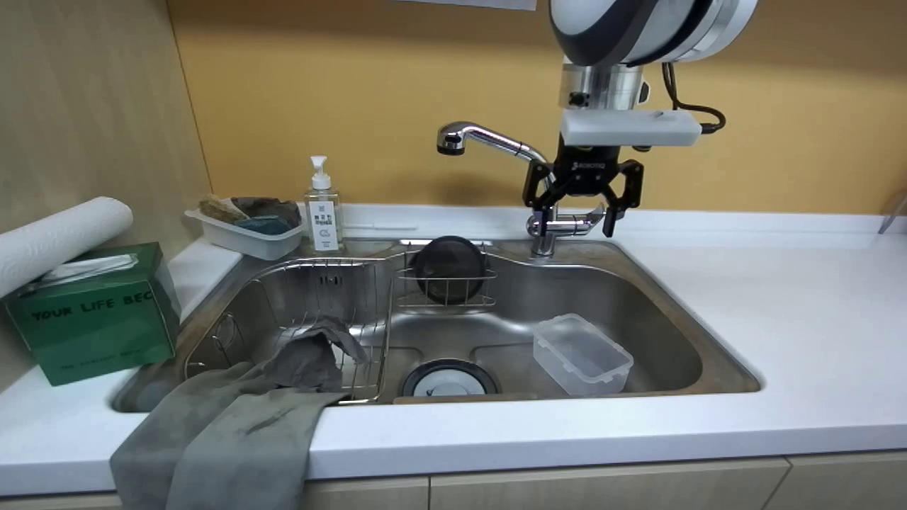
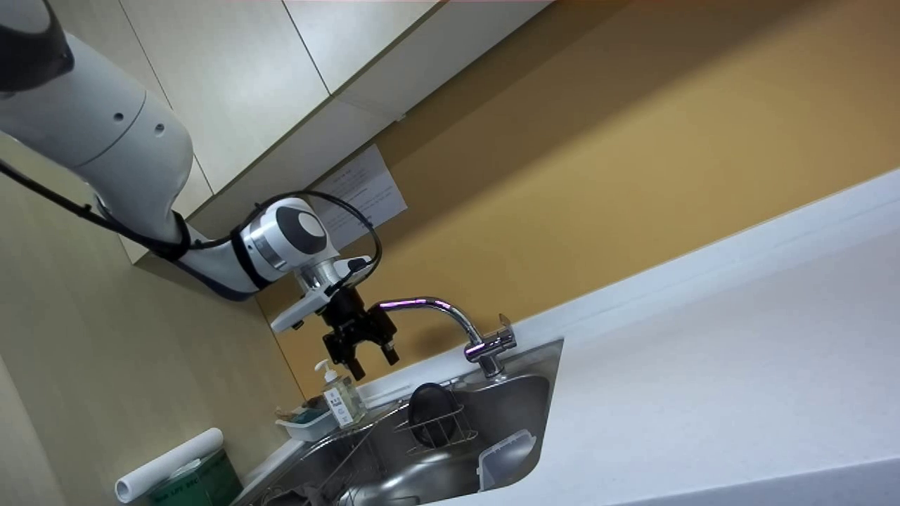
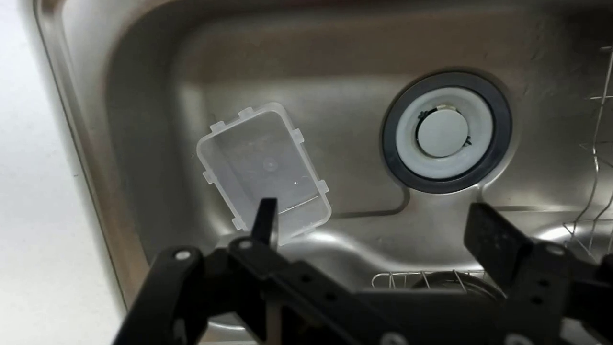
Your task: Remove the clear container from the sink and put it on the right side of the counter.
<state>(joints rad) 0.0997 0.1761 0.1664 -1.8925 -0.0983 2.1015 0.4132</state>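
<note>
The clear container (image 1: 584,350) lies in the right part of the steel sink (image 1: 662,333), open side up. It shows also in an exterior view (image 2: 505,460) and in the wrist view (image 3: 263,163), left of the drain. My gripper (image 1: 577,225) is open and empty, well above the sink near the faucet; it shows in an exterior view too (image 2: 374,364). In the wrist view my fingers (image 3: 373,211) are wide apart, and the left fingertip overlaps the container's lower end in the picture without touching it. The white counter (image 1: 815,304) extends right of the sink.
The chrome faucet (image 1: 496,139) stands behind the sink. A wire rack with a dark round pan (image 1: 450,269) hangs at the basin's back. Grey cloths (image 1: 248,432) drape over the left front edge. A soap bottle (image 1: 323,212), pale tray (image 1: 255,242) and green box (image 1: 99,315) stand left.
</note>
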